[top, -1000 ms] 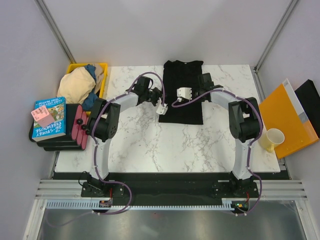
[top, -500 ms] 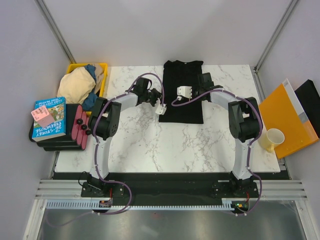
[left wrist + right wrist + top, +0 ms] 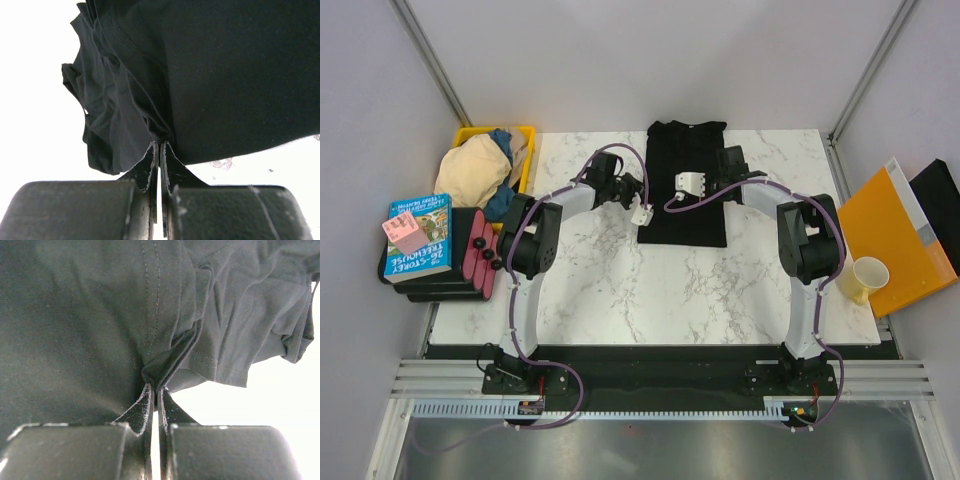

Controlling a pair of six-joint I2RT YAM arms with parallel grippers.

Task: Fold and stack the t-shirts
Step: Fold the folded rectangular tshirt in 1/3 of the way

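Note:
A black t-shirt lies partly folded at the far middle of the marble table. My left gripper is at its left edge and is shut on a bunched fold of the black cloth; the jaws meet with cloth pinched at their tips. My right gripper is at the right edge of the shirt and is shut on a hemmed fold of the same shirt, pinched at the tips.
A yellow bin at the far left holds a heap of beige and blue clothes. Books and red dumbbells lie left of the table. An orange folder and a yellow cup are at the right.
Both grippers have stayed shut on the black shirt. The left gripper has shifted slightly; the right one has barely moved.

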